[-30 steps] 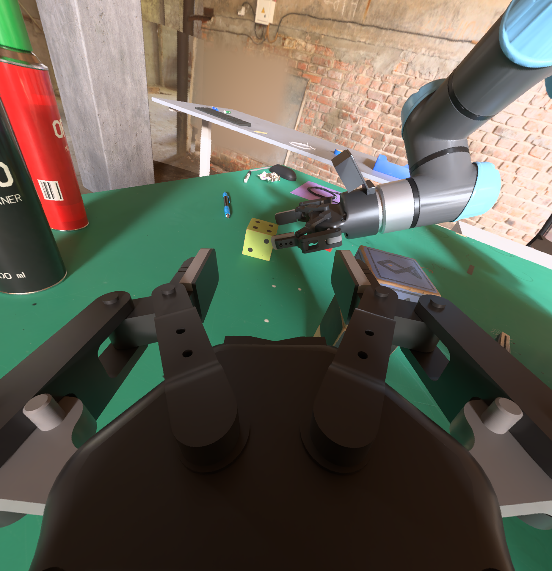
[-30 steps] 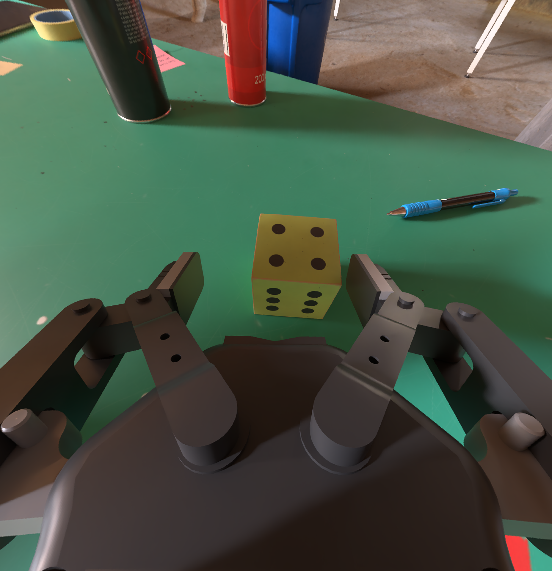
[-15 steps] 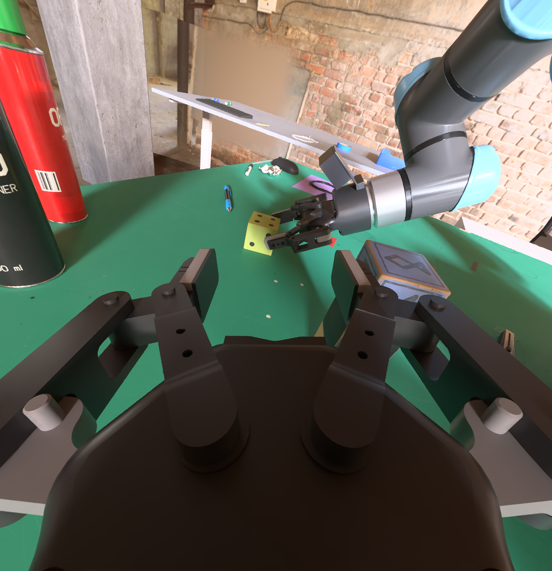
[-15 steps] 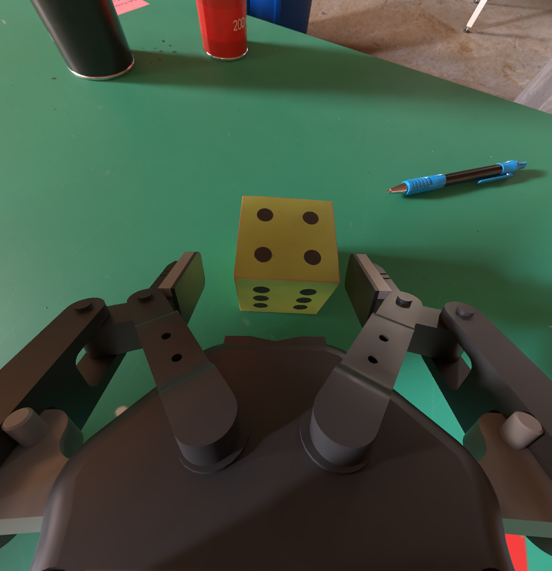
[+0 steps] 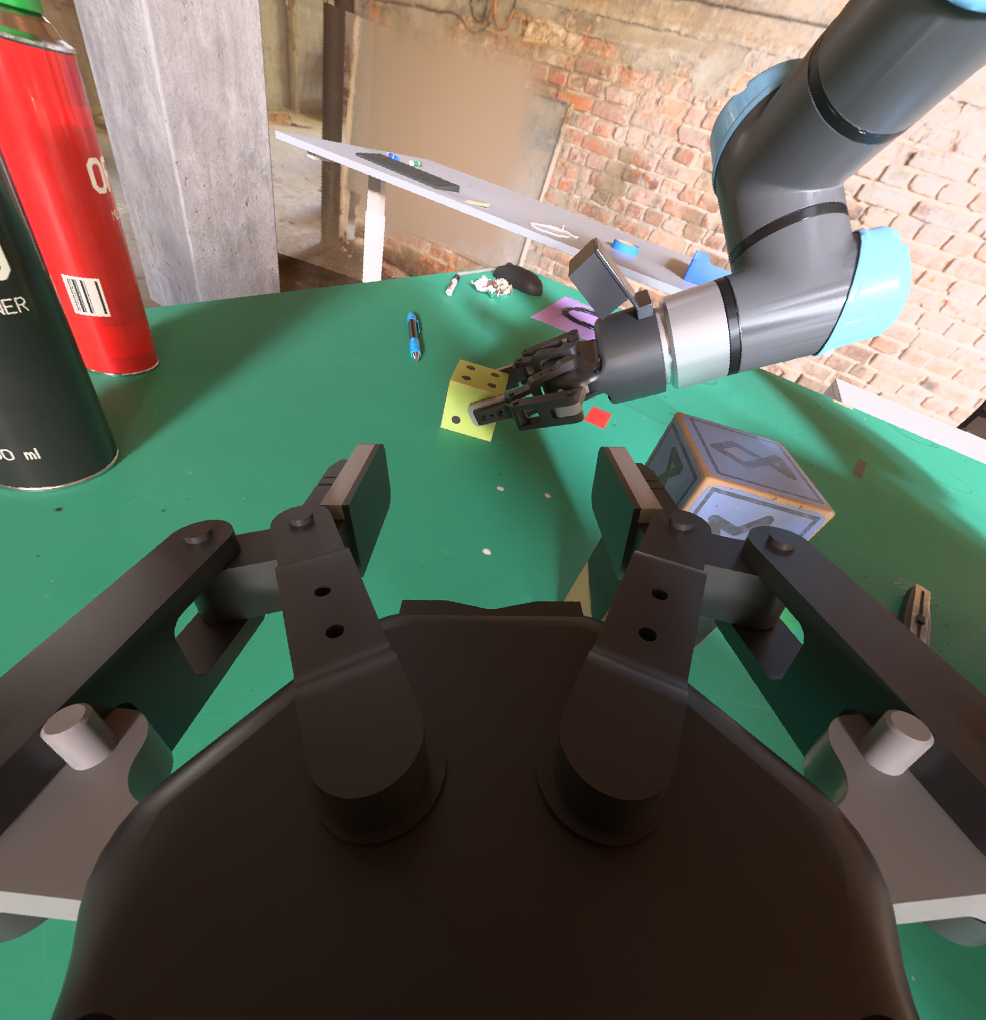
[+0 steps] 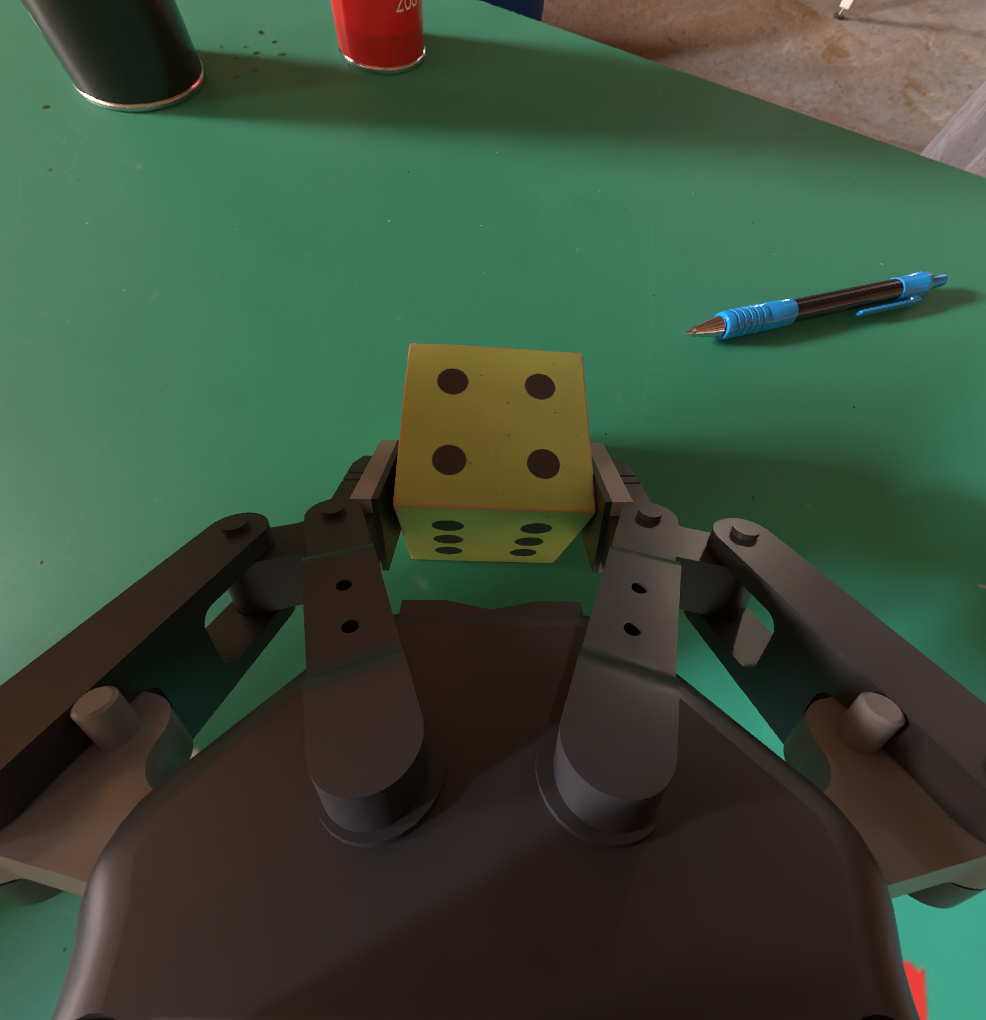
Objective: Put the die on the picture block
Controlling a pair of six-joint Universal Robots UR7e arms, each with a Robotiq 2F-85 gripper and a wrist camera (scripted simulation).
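1. While the right gripper (image 6: 493, 497) pinches the yellow die (image 6: 493, 436) by its two side faces, the four-pip face points up and the six-pip face looks back toward the wrist; whether the die rests on the green table (image 6: 259, 276) or is just off it, I cannot tell.
2. Seen from the left wrist, the picture block (image 5: 739, 485) stands on the table well apart from the die (image 5: 471, 405), on the side the right arm reaches in from — so the carry likely runs back along that arm's own line, up and over the block's top face.
3. The left gripper (image 5: 491, 485) hangs spread and empty, its one finger just beside the block — nearer to it, but holding nothing.
4. A blue pen (image 6: 816, 309) lies beyond the die, clear of that path.
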